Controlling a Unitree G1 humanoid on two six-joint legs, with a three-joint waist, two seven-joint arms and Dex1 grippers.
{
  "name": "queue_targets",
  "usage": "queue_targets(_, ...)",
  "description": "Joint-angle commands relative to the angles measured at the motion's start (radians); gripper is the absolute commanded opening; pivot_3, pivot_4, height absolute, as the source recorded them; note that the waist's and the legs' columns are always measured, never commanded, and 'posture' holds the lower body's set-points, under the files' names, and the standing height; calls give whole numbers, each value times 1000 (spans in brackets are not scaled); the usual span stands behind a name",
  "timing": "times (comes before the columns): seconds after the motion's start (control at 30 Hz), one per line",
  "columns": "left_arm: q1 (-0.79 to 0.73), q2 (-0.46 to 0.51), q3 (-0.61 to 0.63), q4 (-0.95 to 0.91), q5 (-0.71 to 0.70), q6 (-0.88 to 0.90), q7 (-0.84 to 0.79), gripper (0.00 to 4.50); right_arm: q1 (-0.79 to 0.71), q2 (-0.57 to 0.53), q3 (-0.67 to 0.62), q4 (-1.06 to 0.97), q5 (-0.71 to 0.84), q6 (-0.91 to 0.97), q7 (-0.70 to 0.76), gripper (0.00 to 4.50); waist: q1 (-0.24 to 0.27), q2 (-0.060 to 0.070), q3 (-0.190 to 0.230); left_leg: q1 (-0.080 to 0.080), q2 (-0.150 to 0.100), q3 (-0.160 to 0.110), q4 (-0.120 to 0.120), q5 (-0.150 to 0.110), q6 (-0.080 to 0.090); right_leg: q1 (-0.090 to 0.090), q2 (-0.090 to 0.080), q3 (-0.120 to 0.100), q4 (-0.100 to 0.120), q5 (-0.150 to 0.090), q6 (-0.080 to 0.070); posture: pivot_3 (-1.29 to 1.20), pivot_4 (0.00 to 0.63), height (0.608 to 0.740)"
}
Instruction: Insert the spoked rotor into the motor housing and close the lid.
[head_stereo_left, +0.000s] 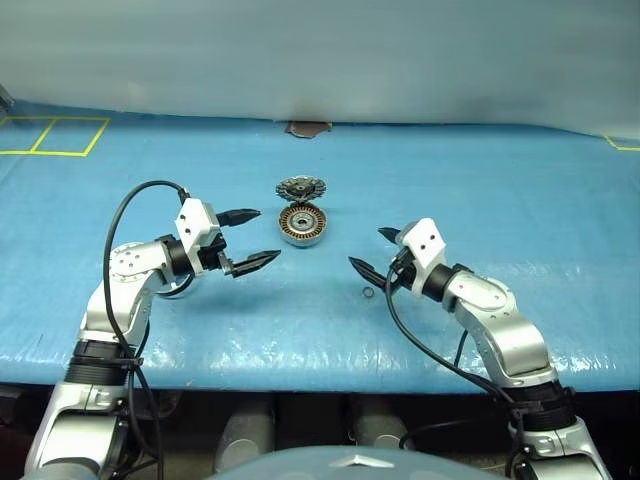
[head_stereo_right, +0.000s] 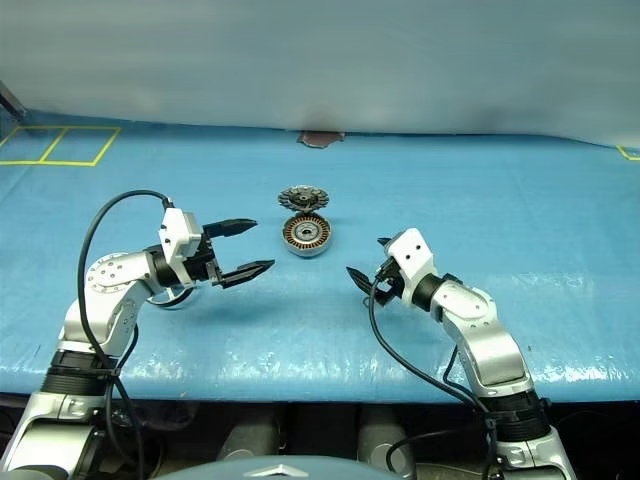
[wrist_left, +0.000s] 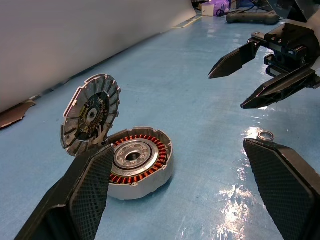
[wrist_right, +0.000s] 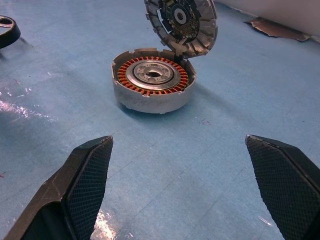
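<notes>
Between our two hands, close in, a tiny dark ring (head_stereo_left: 368, 292) lies on the blue surface (head_stereo_left: 520, 200), just beside the right hand (head_stereo_left: 374, 251) and below its fingertips. We see both hands hovering above the surface with nothing in them. The right hand has its two black fingers spread wide, pointing toward the left hand. The left hand (head_stereo_left: 256, 239) is likewise wide open, its fingers aimed toward the right hand, and the two stay well apart from each other.

Just beyond the gap between our hands, nearer the left hand's fingertips, the motor housing (head_stereo_left: 301, 225) sits flat on the surface. In the wrist views we see its ring of copper-coloured windings (wrist_right: 152, 76) around a silver hub with a dark centre hole. The lid (head_stereo_left: 302, 188) stands tilted on edge at the housing's far side, its lower rim touching the housing's rim, its patterned inner face turned toward us. A dark curved object (wrist_right: 7, 29) lies on the surface near the left hand, off to the housing's side; we cannot tell what it is.

Farther off, a torn brown patch (head_stereo_left: 308, 127) shows at the far edge of the surface, and yellow tape lines (head_stereo_left: 52, 135) mark the far corner on the left hand's side.
</notes>
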Motion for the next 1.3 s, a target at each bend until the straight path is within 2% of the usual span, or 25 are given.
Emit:
queue_targets(0.03,-5,1,29,-13,-12,-16,6,4500,-20,-7,-14,-37,6,-9,-1,4481,0,0,0,0,0,0,0,0,0,0,0,0,0,0,0,0,150,740)
queue_targets(0.8,9,0,27,-21,0,-26,19,4500,-42,-21,15,-33,-10,4,1,4481,0,0,0,0,0,0,0,0,0,0,0,0,0,0,0,0,150,740)
queue_targets(1.3,43,15,42,-44,8,-41,43,4500,-142,-53,98,18,-59,31,53,4481,-2,0,0,0,0,0,0,0,0,0,0,0,0,0,0,0,150,740)
